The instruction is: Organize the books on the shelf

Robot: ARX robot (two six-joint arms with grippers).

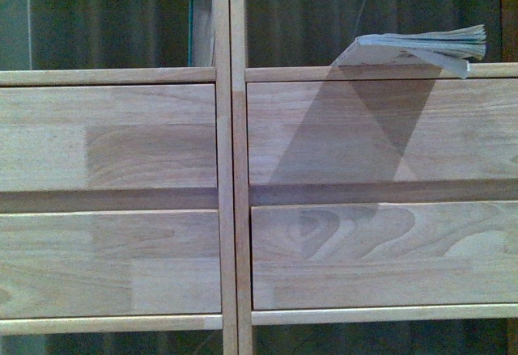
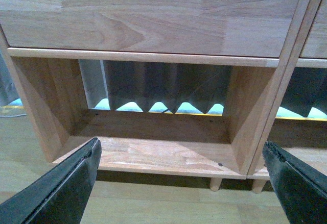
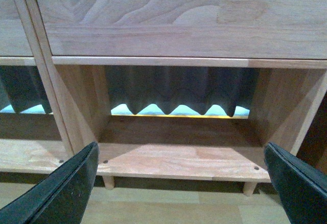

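Observation:
The light-wood shelf [image 1: 229, 169] fills the front view, with four plain drawer fronts and open compartments above. A pale paperback [image 1: 417, 49] lies flat in the upper right compartment, its page edges jutting over the front rail. Its spine is hidden and no green-edged book shows. Neither gripper shows in the front view. My left gripper [image 2: 181, 183] is open and empty, low before the shelf's bottom left compartment [image 2: 153, 152]. My right gripper [image 3: 181, 183] is open and empty, low before the bottom right compartment [image 3: 179, 157].
A dark pleated curtain [image 3: 179, 89] hangs behind the open-backed compartments. Pale wood floor [image 2: 153, 203] runs under the shelf's short legs [image 3: 108, 181]. A vertical post [image 2: 286, 81] divides the two columns.

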